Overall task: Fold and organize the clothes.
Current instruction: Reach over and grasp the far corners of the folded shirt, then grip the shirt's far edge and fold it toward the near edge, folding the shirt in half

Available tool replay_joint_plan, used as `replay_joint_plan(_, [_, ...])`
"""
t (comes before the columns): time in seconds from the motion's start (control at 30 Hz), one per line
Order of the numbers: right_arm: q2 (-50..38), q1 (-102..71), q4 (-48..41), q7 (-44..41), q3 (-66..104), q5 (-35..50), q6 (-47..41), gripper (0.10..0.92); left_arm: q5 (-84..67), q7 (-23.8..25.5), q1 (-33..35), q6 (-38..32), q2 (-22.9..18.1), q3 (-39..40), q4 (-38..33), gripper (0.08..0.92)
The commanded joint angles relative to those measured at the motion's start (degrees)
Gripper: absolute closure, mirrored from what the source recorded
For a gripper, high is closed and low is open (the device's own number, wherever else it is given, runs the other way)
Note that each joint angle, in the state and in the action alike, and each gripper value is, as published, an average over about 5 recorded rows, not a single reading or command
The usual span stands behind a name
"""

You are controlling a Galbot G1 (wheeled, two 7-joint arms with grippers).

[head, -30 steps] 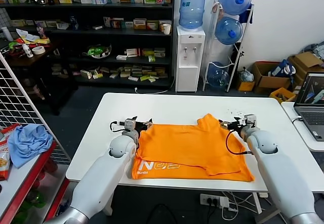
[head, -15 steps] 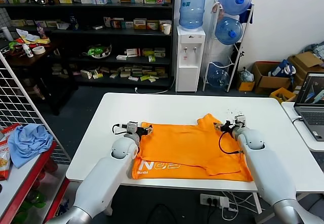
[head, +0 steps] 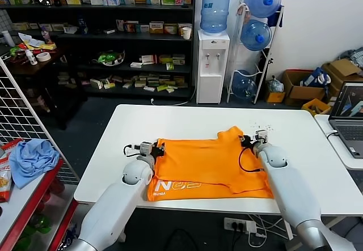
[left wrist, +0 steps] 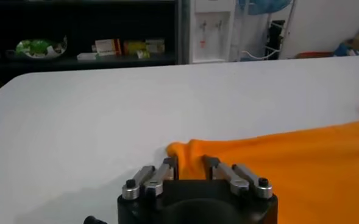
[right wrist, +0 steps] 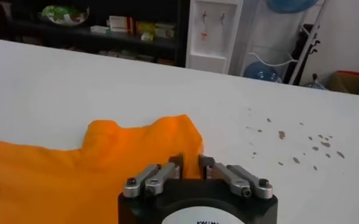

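Observation:
The clothes are one orange T-shirt (head: 210, 163) lying flat on the white table (head: 187, 118), with white lettering (head: 178, 186) along its near left edge. My left gripper (head: 156, 147) is at the shirt's far left corner. In the left wrist view that gripper (left wrist: 190, 164) is closing on a bunched ridge of orange fabric (left wrist: 289, 164). My right gripper (head: 245, 140) is at the far right corner, beside the raised sleeve. The right wrist view shows that gripper (right wrist: 190, 163) pinching the cloth's edge (right wrist: 106, 164).
A laptop (head: 347, 115) sits on the adjoining table at the right. A light blue cloth (head: 31, 157) lies on the red shelf at the left, in front of a wire grid (head: 22, 120). Brown specks (right wrist: 289, 137) dot the table beyond the right gripper.
Both grippers slid inward onto the shirt's far corners and went from open to closing on the fabric. The far edge has bunched slightly at each grip.

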Motion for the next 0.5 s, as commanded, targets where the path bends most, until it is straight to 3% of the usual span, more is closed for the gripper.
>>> replay_joint_plan(0.03, [0.2, -0.3, 1.8, 1.2, 0.0, 0.5, 0.7, 0.862, 0.6, -0.1, 2.3, -1.0, 1.3, 0.2, -3.8, 0.718])
replay_joint_plan(0.27, [-3.6, -5.9, 16.3, 4.9, -0.7, 3.5, -0.9, 0.901, 2.2, -0.4, 5.2, -3.3, 5.0, -0.2, -11.9, 0.895])
replay_joint_plan(0.5, [-9.1, -18.6, 32.7, 7.9, 1.4, 2.5, -2.6, 0.901, 3.2, -1.5, 10.5, -3.6, 9.7, -0.9, -21.4, 0.903])
